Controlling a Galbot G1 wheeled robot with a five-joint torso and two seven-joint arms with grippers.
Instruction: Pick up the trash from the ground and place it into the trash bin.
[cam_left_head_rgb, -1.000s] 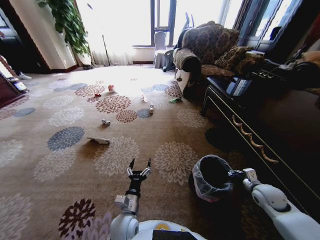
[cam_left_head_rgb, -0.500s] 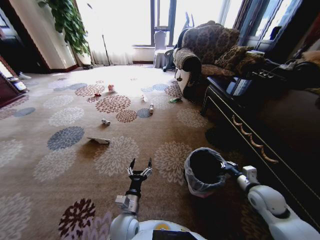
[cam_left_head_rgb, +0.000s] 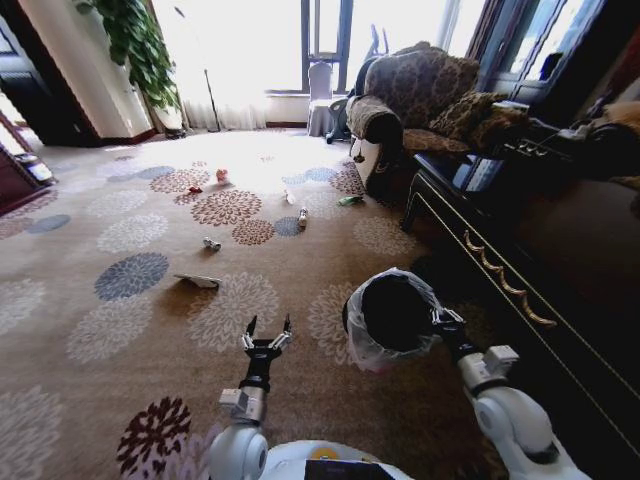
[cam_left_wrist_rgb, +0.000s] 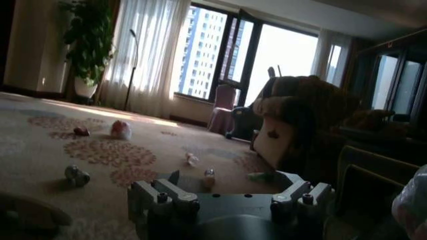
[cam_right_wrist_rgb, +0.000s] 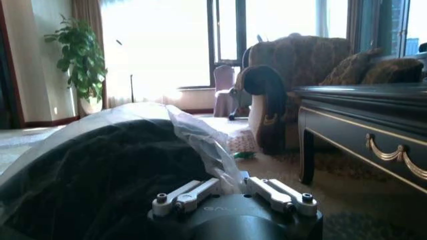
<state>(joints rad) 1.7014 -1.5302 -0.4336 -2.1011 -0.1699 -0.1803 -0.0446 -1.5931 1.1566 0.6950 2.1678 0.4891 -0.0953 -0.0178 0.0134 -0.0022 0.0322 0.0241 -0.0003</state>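
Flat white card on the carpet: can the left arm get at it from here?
Probably not yet. The flat white card lies well ahead of the open left gripper, beyond bare carpet; nothing blocks the way.

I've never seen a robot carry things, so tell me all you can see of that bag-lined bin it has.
The trash bin is a small round black bucket lined with a crinkled, translucent whitish plastic bag that folds over its rim. It is tipped so its dark mouth faces the head camera; nothing can be made out inside. The right claw grips its rim on the side nearest the dark cabinet, holding it above the flowered carpet. The open left claw is beside it, not touching.
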